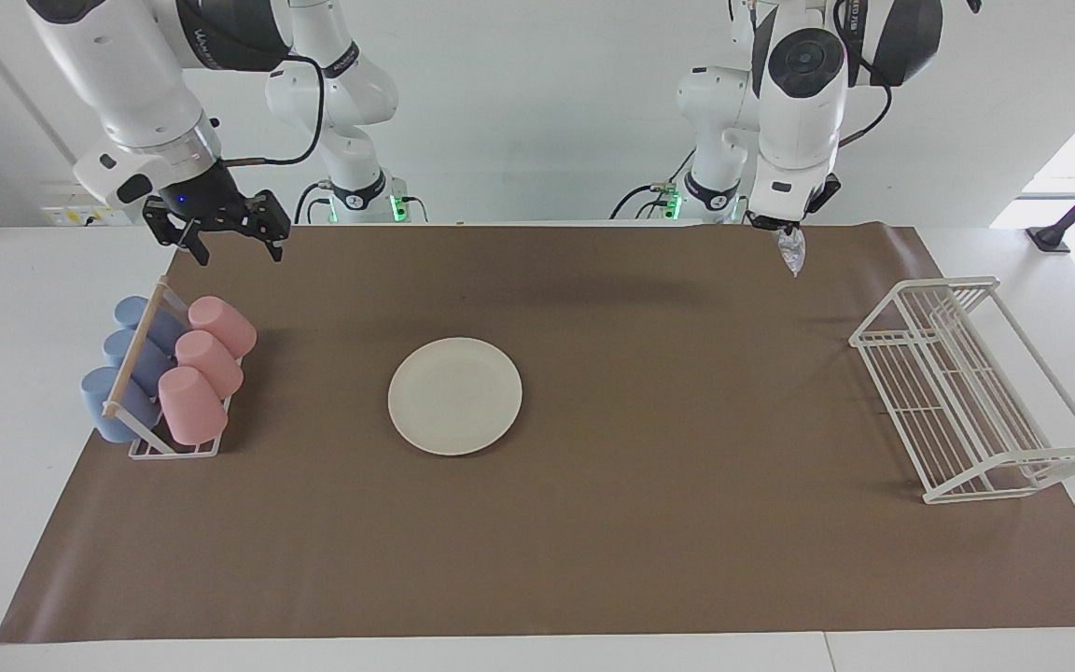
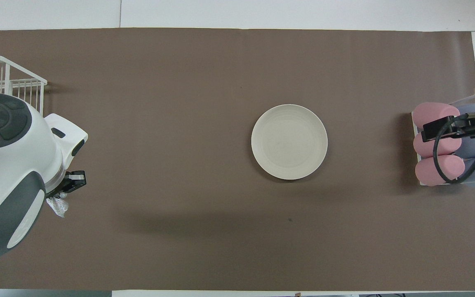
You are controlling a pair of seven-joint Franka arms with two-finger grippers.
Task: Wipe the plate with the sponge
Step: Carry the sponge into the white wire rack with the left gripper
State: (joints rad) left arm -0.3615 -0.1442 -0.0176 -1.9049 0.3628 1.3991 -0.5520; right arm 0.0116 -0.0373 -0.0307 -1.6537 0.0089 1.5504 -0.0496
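Observation:
The cream-white plate lies flat on the brown mat, near the middle of the table. My left gripper hangs up in the air over the mat's edge by the robots, toward the left arm's end, and is shut on the sponge. The silvery wad dangles below the fingertips, well away from the plate. My right gripper is open and holds nothing. It hovers over the middle of the cup rack.
A rack of pink and blue cups stands at the right arm's end of the mat. A white wire rack stands at the left arm's end. The brown mat covers most of the table.

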